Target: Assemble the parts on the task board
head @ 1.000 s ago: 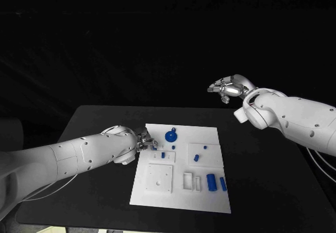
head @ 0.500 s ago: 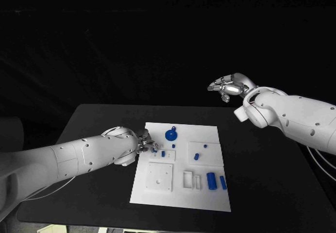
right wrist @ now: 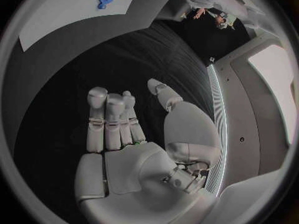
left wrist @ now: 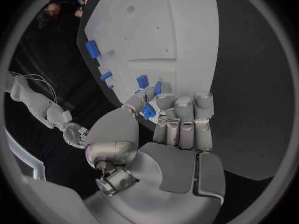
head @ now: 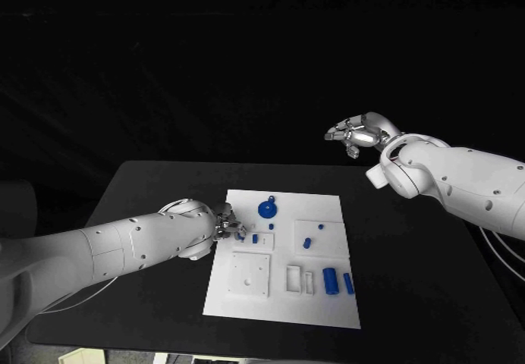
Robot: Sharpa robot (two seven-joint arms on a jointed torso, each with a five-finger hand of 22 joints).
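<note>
the left hand (head: 224, 224) is low over the left edge of the task board (head: 287, 307), and the left wrist view shows a small blue part (left wrist: 148, 110) pinched between its thumb and a finger, with the other fingers (left wrist: 184, 115) held together alongside. just beyond the fingertips on the board sit two more small blue pieces (head: 255, 240), and a round blue part with a tab (head: 267, 211) lies further up the board. lower down there are a square white block (head: 249, 277), a blue cylinder (head: 331, 282) and a thinner blue bar (head: 348, 284) beside it. the right hand (head: 354, 137) is raised well above and beyond the board, holding nothing, fingers loosely apart and a little curled.

judging from this, the step in hand is seating the pinched part in its place near the board's left edge. the grip looks slight, on a tiny piece, so it could twist or slip out as it meets the board. if it goes in tilted it may jam rather than seat. the fingers are also close to the two neighbouring pieces and could knock them askew
</note>
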